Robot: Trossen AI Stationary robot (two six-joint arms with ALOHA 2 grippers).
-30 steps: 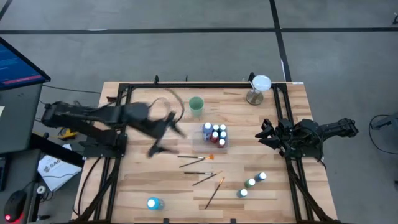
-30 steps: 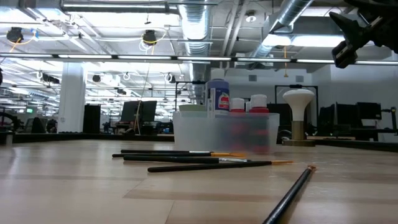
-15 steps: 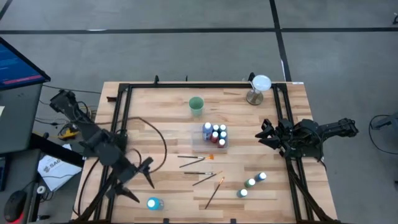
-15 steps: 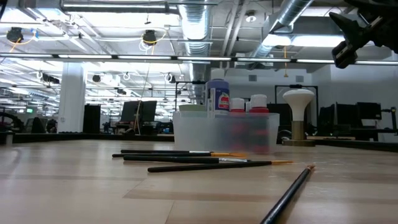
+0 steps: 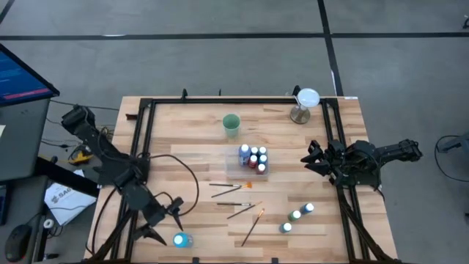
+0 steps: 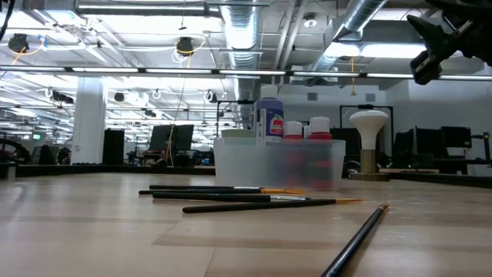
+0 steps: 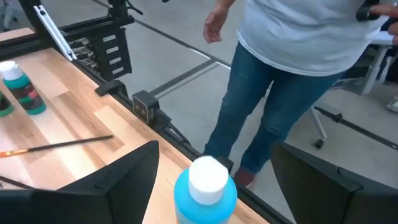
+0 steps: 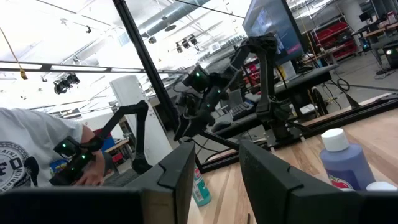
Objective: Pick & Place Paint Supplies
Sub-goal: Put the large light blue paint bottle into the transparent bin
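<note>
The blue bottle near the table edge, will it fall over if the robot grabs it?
Probably not if gripped evenly: the blue bottle stands upright just ahead of the open left gripper's fingers. Being round, it would likely roll if tipped. Its smooth plastic might slip a little.

Cut off and out of sight

The person (image 7: 292, 68) beside the table shows only torso to legs; the light blue bottle (image 7: 205, 193) runs off the edge (label unseen), and the tray (image 6: 280, 163) blurs its bottles.
</note>
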